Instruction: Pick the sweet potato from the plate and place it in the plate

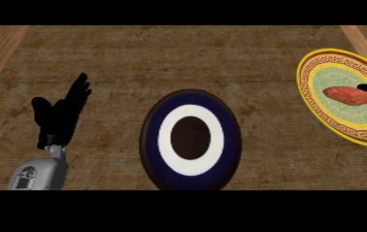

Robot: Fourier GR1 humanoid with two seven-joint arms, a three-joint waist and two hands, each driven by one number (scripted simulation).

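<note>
While sweet potato [347,95] lies on yellow plate [315,66], left robot hand [60,110] open, empty

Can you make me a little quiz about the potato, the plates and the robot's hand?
1. True or false: the sweet potato lies on the yellow-rimmed plate.
2. Which plate is bare? A: the dark blue plate. B: the yellow-rimmed plate.
3. Fill in: the left hand, fingers up, rests at the view's ____ side.

Key: 1 true. 2 A. 3 left.
</note>
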